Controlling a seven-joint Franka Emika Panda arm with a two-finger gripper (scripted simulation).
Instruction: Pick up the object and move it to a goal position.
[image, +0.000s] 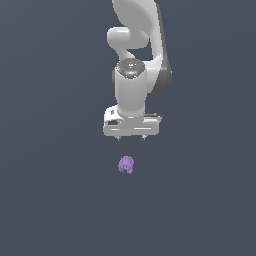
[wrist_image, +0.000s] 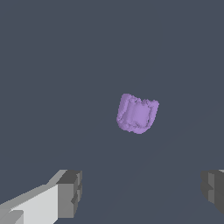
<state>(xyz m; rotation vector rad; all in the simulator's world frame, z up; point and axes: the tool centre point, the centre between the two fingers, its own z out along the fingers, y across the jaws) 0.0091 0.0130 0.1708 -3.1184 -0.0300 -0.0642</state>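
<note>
The object (image: 126, 164) is a small light-purple lumpy blob lying on the dark grey floor, just in front of the arm in the exterior view. It also shows in the wrist view (wrist_image: 137, 113), clear of both fingers. My white gripper (image: 131, 137) hangs above and behind the object, not touching it. Its jaws stand wide apart and hold nothing. In the wrist view the gripper (wrist_image: 142, 192) shows its two dark grey fingertips (wrist_image: 70, 192) far apart, with the object beyond the gap between them.
The white arm (image: 135, 55) rises behind the gripper. The dark grey floor (image: 50, 200) fills the rest of both views. No goal marker shows.
</note>
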